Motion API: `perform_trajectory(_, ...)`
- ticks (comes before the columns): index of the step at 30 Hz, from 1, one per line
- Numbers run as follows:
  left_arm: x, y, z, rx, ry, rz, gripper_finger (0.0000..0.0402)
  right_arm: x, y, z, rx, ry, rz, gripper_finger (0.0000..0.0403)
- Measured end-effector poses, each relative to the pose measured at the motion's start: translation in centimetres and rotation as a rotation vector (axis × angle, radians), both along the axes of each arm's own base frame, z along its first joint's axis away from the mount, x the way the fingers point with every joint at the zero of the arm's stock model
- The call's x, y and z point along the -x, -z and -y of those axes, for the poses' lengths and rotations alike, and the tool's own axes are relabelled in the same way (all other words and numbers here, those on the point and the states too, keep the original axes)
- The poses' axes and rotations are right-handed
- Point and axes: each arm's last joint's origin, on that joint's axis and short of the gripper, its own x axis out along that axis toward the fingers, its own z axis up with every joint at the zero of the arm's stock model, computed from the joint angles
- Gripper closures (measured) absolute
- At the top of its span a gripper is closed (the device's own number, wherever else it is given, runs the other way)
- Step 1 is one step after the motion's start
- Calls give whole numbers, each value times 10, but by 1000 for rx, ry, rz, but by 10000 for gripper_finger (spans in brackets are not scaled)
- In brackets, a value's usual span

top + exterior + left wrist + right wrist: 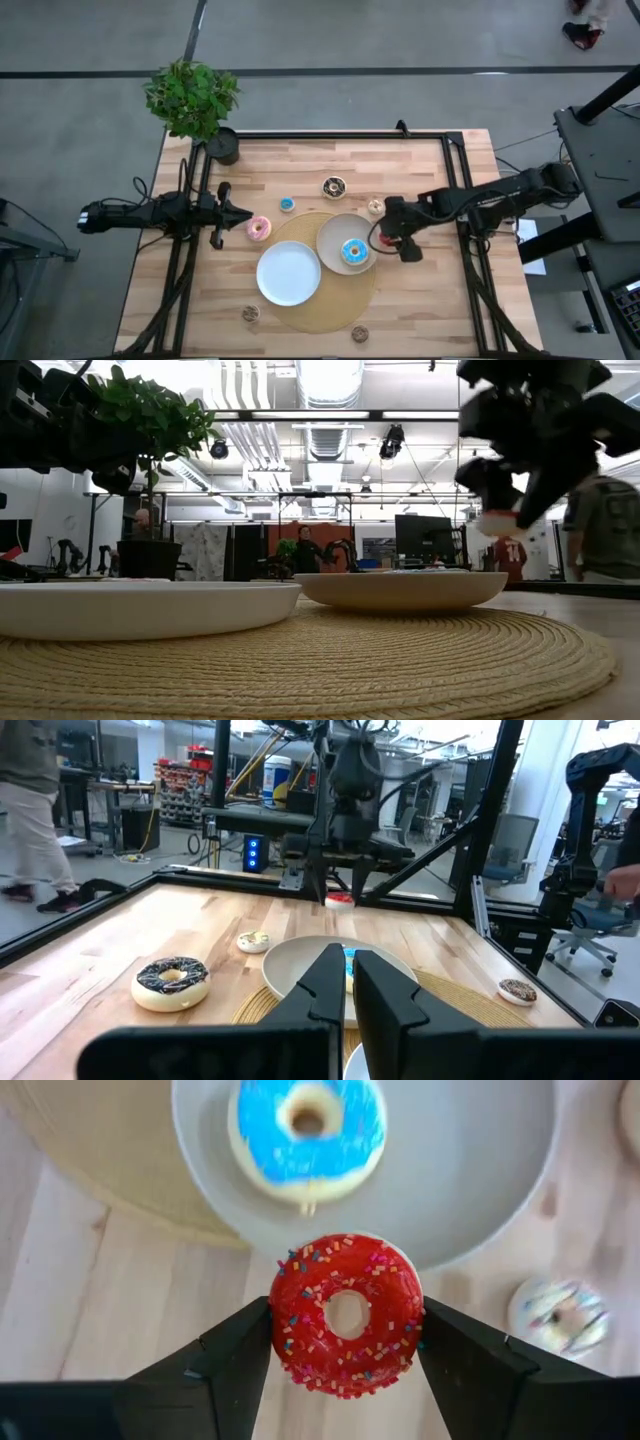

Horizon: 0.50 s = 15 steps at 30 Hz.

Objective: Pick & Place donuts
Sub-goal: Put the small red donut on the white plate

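My right gripper point(347, 1365) is shut on a red sprinkled donut point(346, 1316), held above the table beside the beige plate point(332, 236). A blue-iced donut point(306, 1128) lies flat on that plate. My left gripper point(243, 215) is shut and waits just left of the pink donut point(259, 229). Lying flat on the wood are a mini blue donut point(287, 204), a chocolate donut point(334, 187), a cream donut point(375, 207) and two brown minis point(250, 313) point(359, 333). My right gripper pinches the red donut's outer rim point(282, 1320) between its two fingers, one on each opposite side. The fingers point(450, 1355) come from above, pointing down. The donut lies level, sprinkled face up, lifted clear of the table point(497, 525) next to the beige plate's rim.
A white plate point(288, 273) and the beige plate sit on a round woven mat point(325, 310). A potted plant point(192, 98) stands at the far left corner. Black frame rails point(330, 134) run along the table's edges. People move in the room behind.
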Motion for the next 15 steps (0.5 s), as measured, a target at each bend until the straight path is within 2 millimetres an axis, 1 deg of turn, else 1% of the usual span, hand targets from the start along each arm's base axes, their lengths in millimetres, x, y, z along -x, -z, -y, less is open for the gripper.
perform_trajectory(5,0,0,0,0,0,0,402,-15,-10,0,21,-40,22,175)
perform_trajectory(15,0,0,0,0,0,0,402,-63,-27,-5,76,-149,58,175)
